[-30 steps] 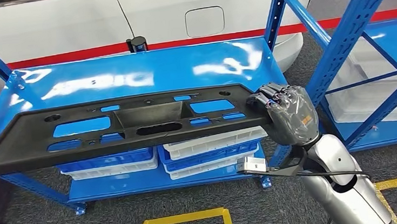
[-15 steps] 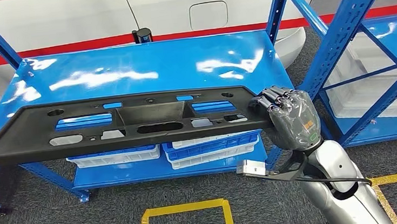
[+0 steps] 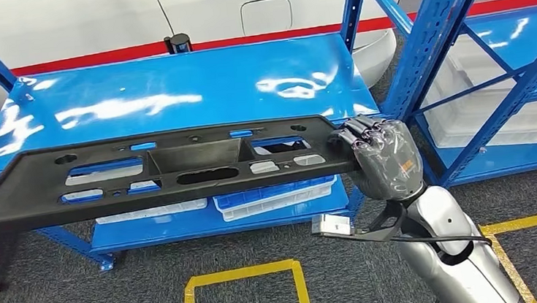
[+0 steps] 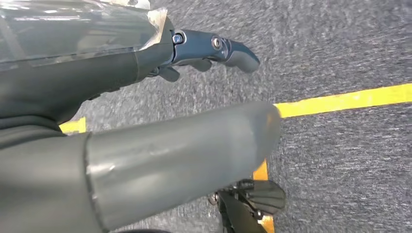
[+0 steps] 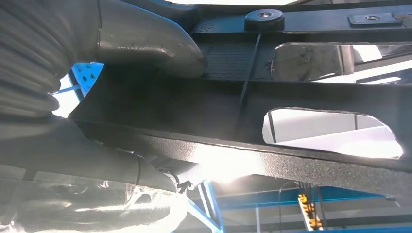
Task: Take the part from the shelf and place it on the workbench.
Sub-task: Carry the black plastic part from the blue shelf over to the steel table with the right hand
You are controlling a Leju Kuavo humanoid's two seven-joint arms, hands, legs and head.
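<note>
The part (image 3: pixel 157 172) is a long black plastic panel with several cut-outs. It hangs level in the air in front of the blue shelf top (image 3: pixel 172 86), at about the shelf's front edge. My right hand (image 3: pixel 384 160) grips its right end, fingers curled over the top edge. In the right wrist view the thumb (image 5: pixel 145 43) presses on the part's underside (image 5: pixel 218 111). The part's left end is unsupported. My left hand (image 4: pixel 184 145) hangs over the grey floor with its fingers (image 4: pixel 214 46) apart and nothing in it.
Blue and white bins (image 3: pixel 270 199) sit on the shelf's lower level. A white car stands behind the shelf. A second blue rack (image 3: pixel 462 46) with white bins rises at the right. Yellow tape (image 3: pixel 240 278) marks the grey carpet floor near my feet.
The part has come back off the shelf top along with me; its cut-outs now show the lower bins rather than blue shelf. The whole view has shifted slightly. My right hand keeps its grip.
</note>
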